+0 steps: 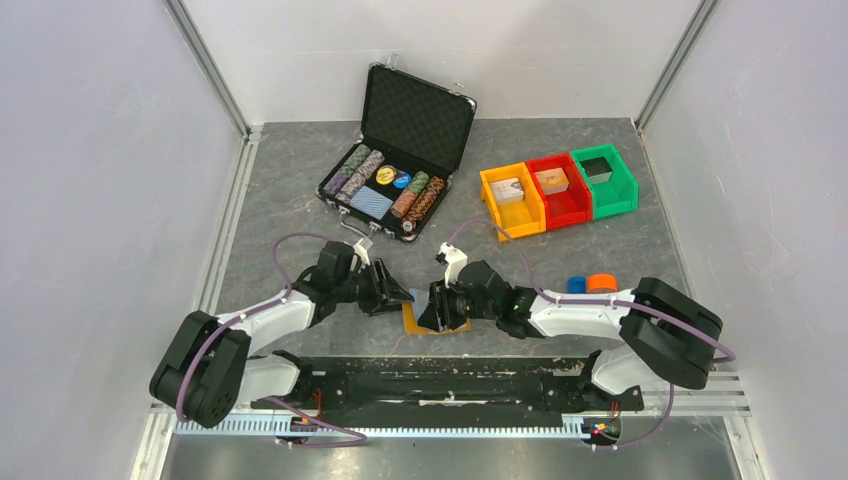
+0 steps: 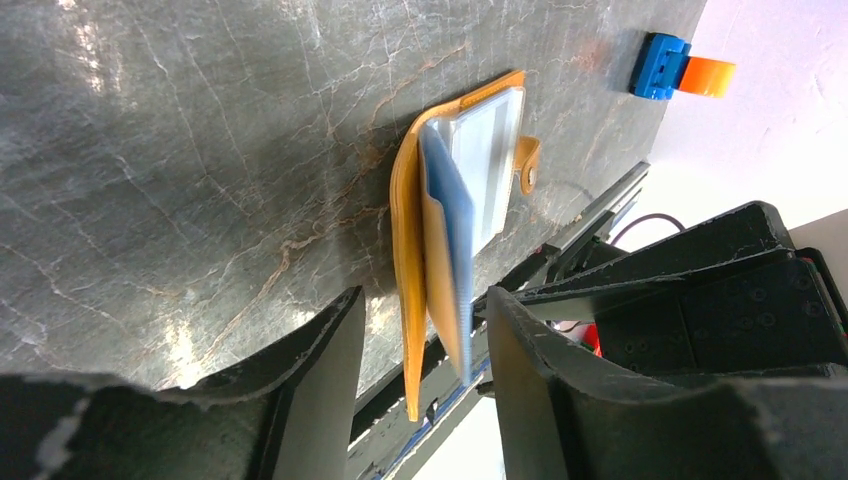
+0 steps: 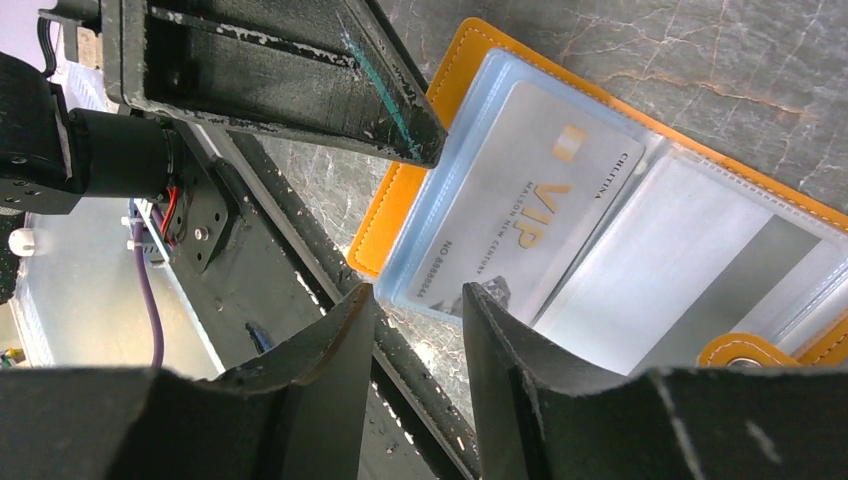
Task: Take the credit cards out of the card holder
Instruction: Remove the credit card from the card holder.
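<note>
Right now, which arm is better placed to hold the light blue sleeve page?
Left, probably. The light blue sleeve page stands up from the card holder, its edge between the left gripper's open fingers. The right gripper is at the grey VIP card instead.

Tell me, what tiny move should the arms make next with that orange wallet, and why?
Probably the right gripper should ease forward and close on the corner of the VIP card. That card sits in a clear sleeve of the open card holder, just ahead of the open fingers, while the left gripper has the holder's edge between its fingers.
</note>
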`<action>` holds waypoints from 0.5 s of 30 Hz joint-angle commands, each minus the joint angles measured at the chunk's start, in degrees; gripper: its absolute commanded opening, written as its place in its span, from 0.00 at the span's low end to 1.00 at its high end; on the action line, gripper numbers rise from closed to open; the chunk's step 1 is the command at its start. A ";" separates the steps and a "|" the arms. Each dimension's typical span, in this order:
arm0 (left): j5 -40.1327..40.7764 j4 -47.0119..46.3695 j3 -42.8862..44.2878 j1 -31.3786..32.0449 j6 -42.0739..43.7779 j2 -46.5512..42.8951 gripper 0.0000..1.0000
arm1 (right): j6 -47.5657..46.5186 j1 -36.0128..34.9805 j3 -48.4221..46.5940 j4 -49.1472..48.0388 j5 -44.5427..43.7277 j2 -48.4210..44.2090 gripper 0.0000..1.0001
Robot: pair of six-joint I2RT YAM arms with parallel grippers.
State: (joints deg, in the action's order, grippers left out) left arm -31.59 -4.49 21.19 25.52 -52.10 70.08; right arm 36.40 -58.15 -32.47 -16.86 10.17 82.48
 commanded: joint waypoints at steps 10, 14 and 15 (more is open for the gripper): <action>8.66 14.22 5.14 0.15 4.92 -4.27 0.60 | -1.31 1.17 -1.02 1.73 -4.68 -3.04 0.37; 10.44 20.53 8.86 0.22 6.57 -7.78 0.53 | -1.76 2.49 -1.36 1.48 -3.33 -2.19 0.37; 9.62 20.50 9.18 0.23 6.19 -8.44 0.49 | -1.72 2.83 -1.53 1.31 -2.44 -1.80 0.36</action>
State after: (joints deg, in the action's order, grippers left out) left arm -23.99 10.70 25.98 25.52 -49.34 65.25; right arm 35.88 -56.49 -32.56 -14.90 7.07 80.79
